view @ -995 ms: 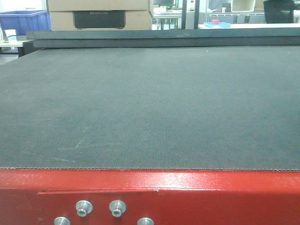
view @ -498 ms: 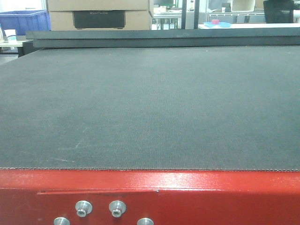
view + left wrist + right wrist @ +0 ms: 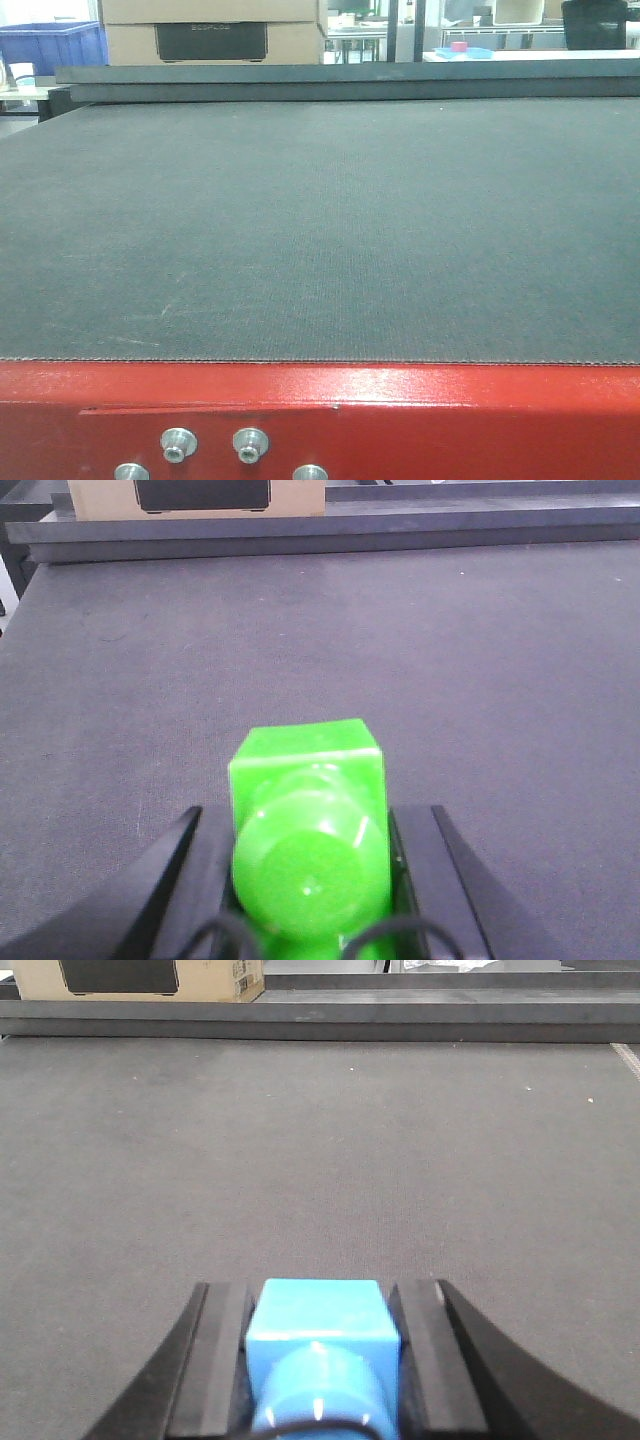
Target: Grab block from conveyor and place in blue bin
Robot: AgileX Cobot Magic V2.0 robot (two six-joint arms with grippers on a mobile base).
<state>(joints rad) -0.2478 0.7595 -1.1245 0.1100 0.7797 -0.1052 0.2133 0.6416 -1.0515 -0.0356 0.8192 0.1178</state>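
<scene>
The conveyor's dark grey belt (image 3: 320,220) fills the front view on its red frame (image 3: 420,410); no block or gripper shows on it there. In the left wrist view my left gripper (image 3: 315,815) is shut on a green block (image 3: 305,770) with a round knob facing the camera, held over the belt (image 3: 400,650). In the right wrist view my right gripper (image 3: 320,1285) is shut on a blue block (image 3: 320,1320), also with a round knob, over the belt (image 3: 350,1140). A blue bin (image 3: 50,45) stands beyond the belt's far left corner.
A raised grey rail (image 3: 340,80) runs along the belt's far edge. A cardboard box (image 3: 210,30) stands behind it. A small light-blue tray (image 3: 463,52) sits on a table at the back right. Silver bolts (image 3: 250,443) stud the red frame.
</scene>
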